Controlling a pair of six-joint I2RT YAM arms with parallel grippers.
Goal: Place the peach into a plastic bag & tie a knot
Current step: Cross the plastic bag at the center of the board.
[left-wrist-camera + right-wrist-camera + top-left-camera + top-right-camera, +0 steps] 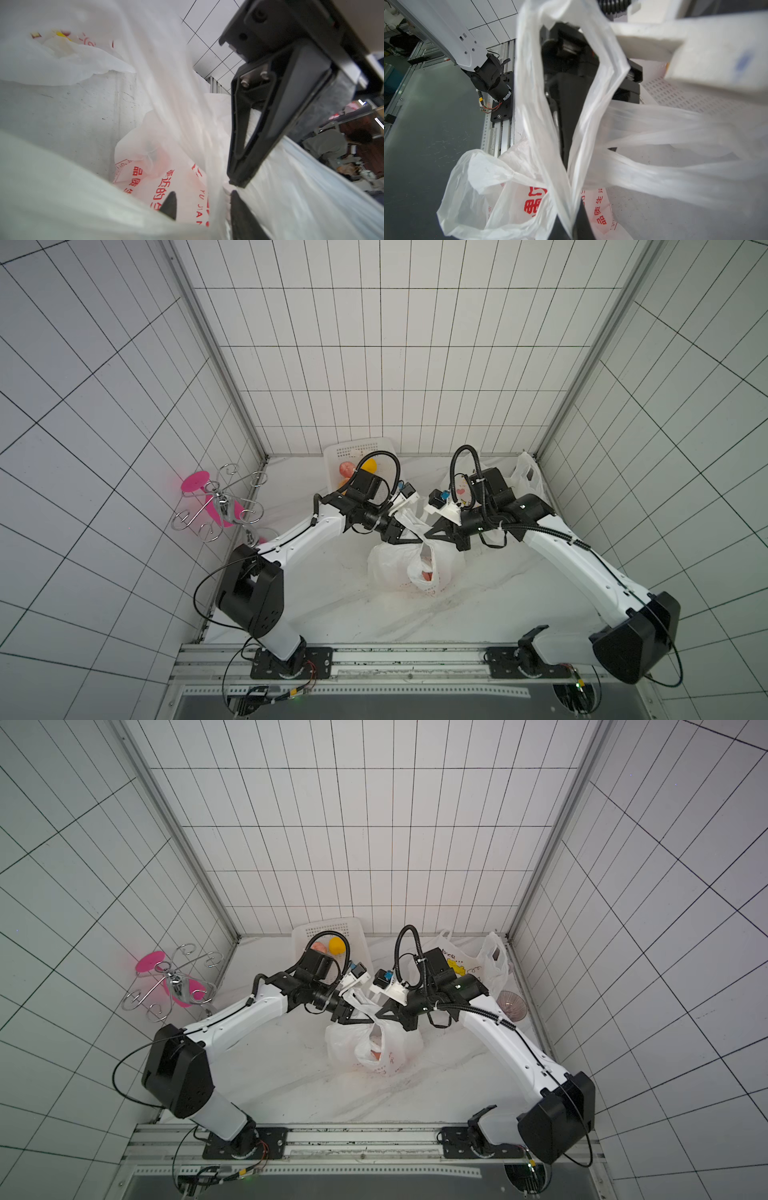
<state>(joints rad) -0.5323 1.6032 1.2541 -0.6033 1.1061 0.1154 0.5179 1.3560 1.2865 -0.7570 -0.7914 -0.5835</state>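
From above, a white marble-patterned tabletop (332,614) sits inside a booth of white tiled walls. Two white-and-black robot arms reach in from the 6 o'clock edge, and their tips almost meet near the centre. Just toward 6 o'clock from that meeting point lies a crumpled, translucent white plastic bag (395,572) (349,1048) printed with red characters. The round orange-pink peach (427,574) (376,1046) rests inside it and shows through the gaping mouth in both top views. The right claw (432,533) (574,226) is clamped tight on one looped handle of the plastic bag. In the right wrist view that handle rises from its tips as a tall white loop. The left claw (413,538) (203,205) is parted. In the left wrist view its two black fingertips (170,204) stand apart, and a stretched band of bag film runs through the gap without being squeezed. At 12 o'clock, against the back wall, stands a white perforated plastic basket (357,446). It holds a yellow round fruit (368,466) and a pinkish round fruit (345,468). At 2 o'clock lie loose spare white carrier bags (528,477). At 3 o'clock, in a top view, sits a pale tinted glass bowl (512,1004). Around 9 o'clock is a curly silver wire rack (220,506), standing over a bright pink plastic piece (195,482).
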